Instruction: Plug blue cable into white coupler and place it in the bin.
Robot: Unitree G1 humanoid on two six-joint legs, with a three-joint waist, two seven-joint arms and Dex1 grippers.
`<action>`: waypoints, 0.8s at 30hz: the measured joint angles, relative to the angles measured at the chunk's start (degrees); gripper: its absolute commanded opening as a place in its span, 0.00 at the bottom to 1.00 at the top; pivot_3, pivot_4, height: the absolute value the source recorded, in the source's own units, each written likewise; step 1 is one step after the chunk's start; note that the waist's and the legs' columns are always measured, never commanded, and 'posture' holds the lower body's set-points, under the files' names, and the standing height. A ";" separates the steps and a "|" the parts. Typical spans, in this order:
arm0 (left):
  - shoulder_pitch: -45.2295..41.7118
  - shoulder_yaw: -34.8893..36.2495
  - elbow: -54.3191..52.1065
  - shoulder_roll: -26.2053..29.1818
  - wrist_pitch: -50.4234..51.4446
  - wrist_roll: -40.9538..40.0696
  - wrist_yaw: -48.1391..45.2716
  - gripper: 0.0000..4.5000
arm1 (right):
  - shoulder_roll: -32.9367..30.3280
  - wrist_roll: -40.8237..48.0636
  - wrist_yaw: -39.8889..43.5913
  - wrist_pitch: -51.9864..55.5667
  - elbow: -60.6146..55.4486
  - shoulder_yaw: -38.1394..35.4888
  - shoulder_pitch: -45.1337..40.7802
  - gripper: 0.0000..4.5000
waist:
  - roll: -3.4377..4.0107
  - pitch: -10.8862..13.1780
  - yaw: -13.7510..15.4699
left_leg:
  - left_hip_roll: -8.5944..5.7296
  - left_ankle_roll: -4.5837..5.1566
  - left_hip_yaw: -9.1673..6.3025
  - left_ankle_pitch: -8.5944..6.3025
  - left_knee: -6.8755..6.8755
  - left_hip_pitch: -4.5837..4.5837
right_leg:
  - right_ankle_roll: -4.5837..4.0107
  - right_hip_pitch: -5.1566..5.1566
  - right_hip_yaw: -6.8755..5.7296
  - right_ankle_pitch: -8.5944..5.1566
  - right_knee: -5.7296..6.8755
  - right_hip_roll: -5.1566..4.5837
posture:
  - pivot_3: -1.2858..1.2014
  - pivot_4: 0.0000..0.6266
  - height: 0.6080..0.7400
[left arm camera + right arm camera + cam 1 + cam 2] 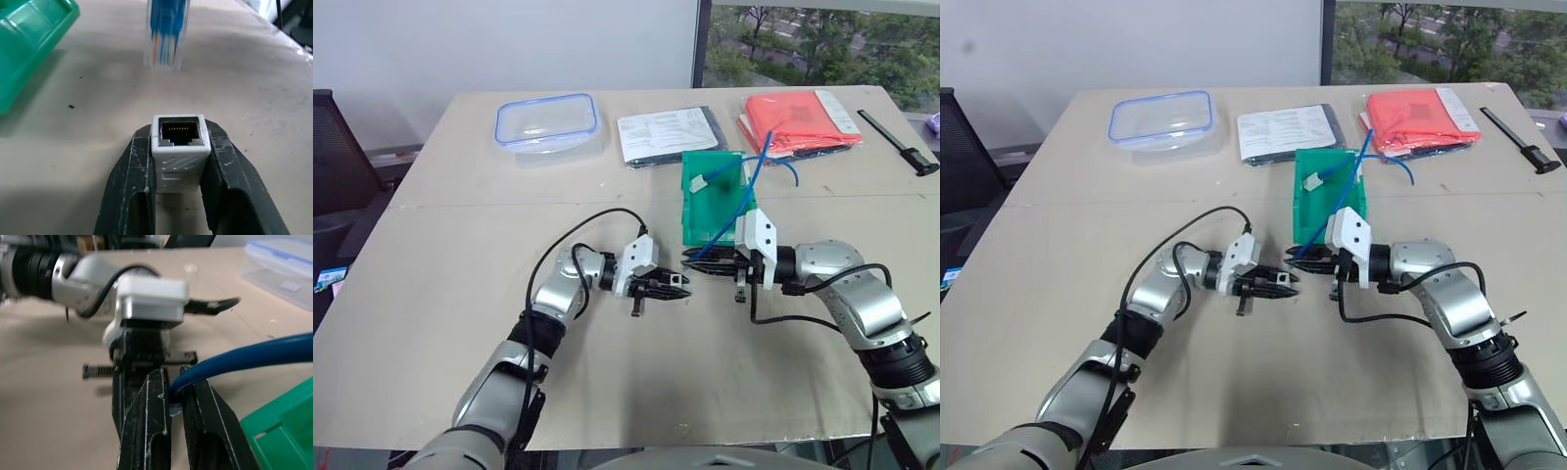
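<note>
While the 2 grippers face each other above the table (460, 294), head view: left gripper (677, 287) and right gripper (697, 262) nearly tip to tip, just before the bin (697, 211). Left wrist: fingers (128, 191) clamped on the white coupler (180, 147), socket facing the plug. Right wrist: fingers (157, 416) pinched on the blue cable (244, 357) near its plug. Risk: a slightly skewed plug jams on the socket rim.
</note>
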 measured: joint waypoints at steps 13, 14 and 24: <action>-1.66 0.07 2.48 -1.36 -2.19 2.43 -0.45 0.13 | 1.13 -3.64 2.60 -1.86 0.93 3.94 -0.90 0.00 | -0.01 -0.01 0.04 | -0.01 0.00 -0.03 0.00 0.06 0.01 | 0.02 0.02 -0.01 0.01 0.05 0.00 | 0.52 0.24 1.00; -1.66 0.06 2.53 -1.37 -2.39 2.60 -0.42 0.13 | 0.95 -4.16 2.78 -2.35 1.05 4.21 -0.89 0.00 | -0.01 -0.01 0.04 | -0.01 0.00 -0.02 0.00 0.06 0.01 | 0.02 0.02 -0.01 0.01 0.05 0.00 | 0.52 0.24 1.00; -1.43 0.13 2.56 -1.45 -2.58 2.81 0.08 0.13 | 1.00 -6.04 2.40 -3.75 2.50 4.22 -1.51 0.00 | -0.03 -0.03 0.02 | -0.01 -0.01 -0.02 0.01 0.07 0.11 | 0.03 0.11 0.01 0.02 0.10 0.01 | 0.52 0.24 1.00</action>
